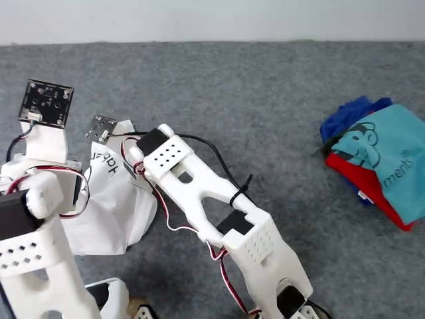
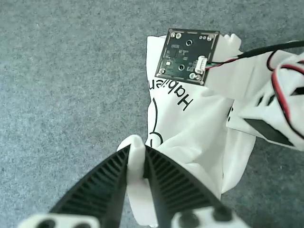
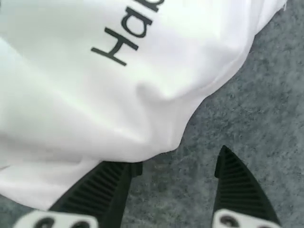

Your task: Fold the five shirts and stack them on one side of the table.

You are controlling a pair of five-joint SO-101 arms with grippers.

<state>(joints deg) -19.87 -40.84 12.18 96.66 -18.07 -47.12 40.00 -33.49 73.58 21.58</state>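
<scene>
**Left gripper (image 2: 137, 151) pinched on the white shirt: how to make the fold clean**

Holds a small ridge of the white shirt (image 2: 199, 128) between nearly closed jaws. Rest of the cloth ahead of the fingertips, crumpled, with the black print (image 2: 183, 97) facing up. Right gripper (image 3: 179, 159) well over half open and low at the shirt's edge, one finger just under the cloth, the other over the bare table (image 1: 265, 100), nothing gripped yet. Stack of folded shirts (image 1: 378, 159) in blue, red and teal well apart from both grippers, out beyond the right arm.

Judged as the start of a fold, with the cloth not yet flat.

- Close the right jaws only with cloth truly between both fingers; otherwise, risk of pushing the edge away.
- Take enough bite, not only the very rim.
- Raise both pinches to equal height and pull gently apart to take out the wrinkles between the grippers, then lay down flat before folding.
- Move slowly, since thin cloth is likely to slip out of so small a pinch.
- Mind also the wires (image 2: 280, 71) of the right arm, ahead of the left gripper and close over the cloth.
</scene>
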